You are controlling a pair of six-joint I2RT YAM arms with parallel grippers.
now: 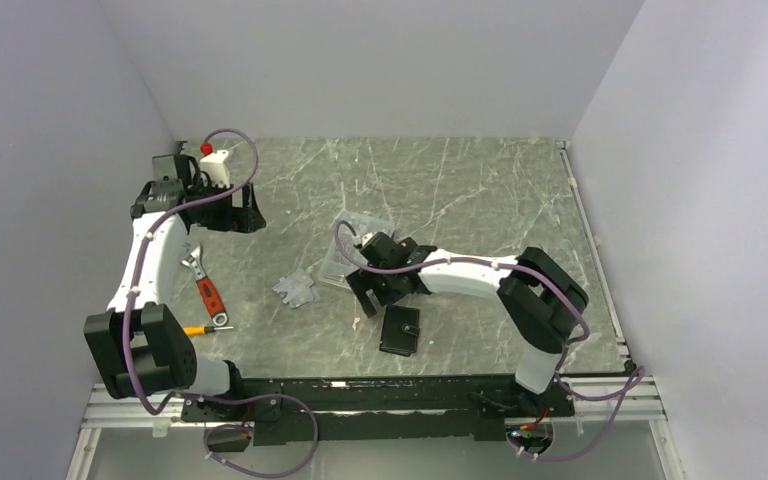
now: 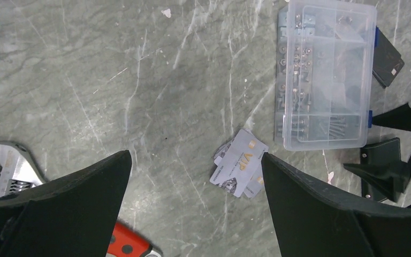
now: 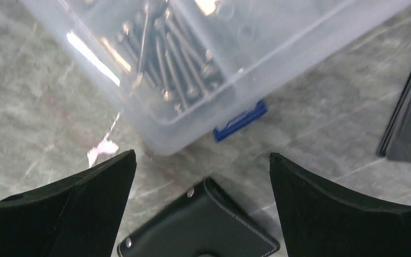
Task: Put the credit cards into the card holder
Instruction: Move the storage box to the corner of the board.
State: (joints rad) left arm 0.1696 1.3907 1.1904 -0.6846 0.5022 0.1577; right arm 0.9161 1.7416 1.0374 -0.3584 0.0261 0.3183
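Observation:
A small pile of grey credit cards [image 2: 240, 165], the top one marked VIP in gold, lies on the marble table; in the top view the credit cards [image 1: 295, 288] sit left of centre. The black card holder [image 3: 203, 227] lies shut on the table, just below my open right gripper [image 3: 202, 154]. From above, the card holder [image 1: 400, 330] is on the near side of the right gripper [image 1: 380, 292]. A black card [image 2: 388, 56] lies to the right of the screw box. My left gripper [image 2: 195, 156] hangs open and empty high over the table, far left [image 1: 245, 218].
A clear plastic box of screws [image 2: 326, 75] sits right of the cards and directly ahead of the right gripper [image 3: 192, 64]. A red-handled wrench [image 1: 205, 290] and a yellow-handled tool [image 1: 198, 329] lie at the left. White walls close in the table.

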